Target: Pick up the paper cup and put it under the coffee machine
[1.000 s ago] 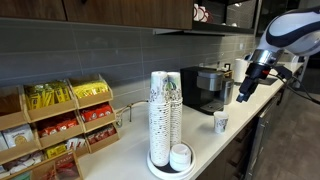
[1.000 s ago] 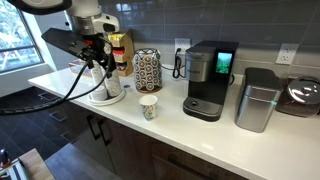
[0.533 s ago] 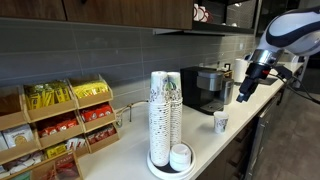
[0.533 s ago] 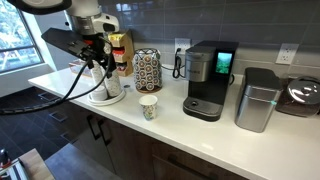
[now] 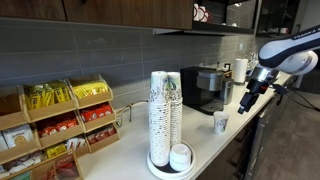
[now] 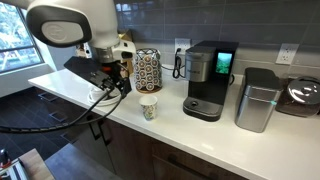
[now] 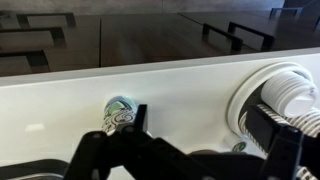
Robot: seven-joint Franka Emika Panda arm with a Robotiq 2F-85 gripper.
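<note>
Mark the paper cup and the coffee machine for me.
paper cup (image 6: 148, 108): in an exterior view, on its side wall.
coffee machine (image 6: 207, 82): in an exterior view, middle of its front.

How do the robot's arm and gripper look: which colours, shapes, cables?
The arm has rounded, glossy white shells. The gripper is black and blocky. A thin black cable hangs in a loop below the arm. No markings are readable.

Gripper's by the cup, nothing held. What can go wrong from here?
The paper cup stands free and light; an off-centre gripper could tip it.
The stacked cups sit close beside it; a swing may hit them.
The gap under the coffee machine looks low; the rim could catch.
</note>
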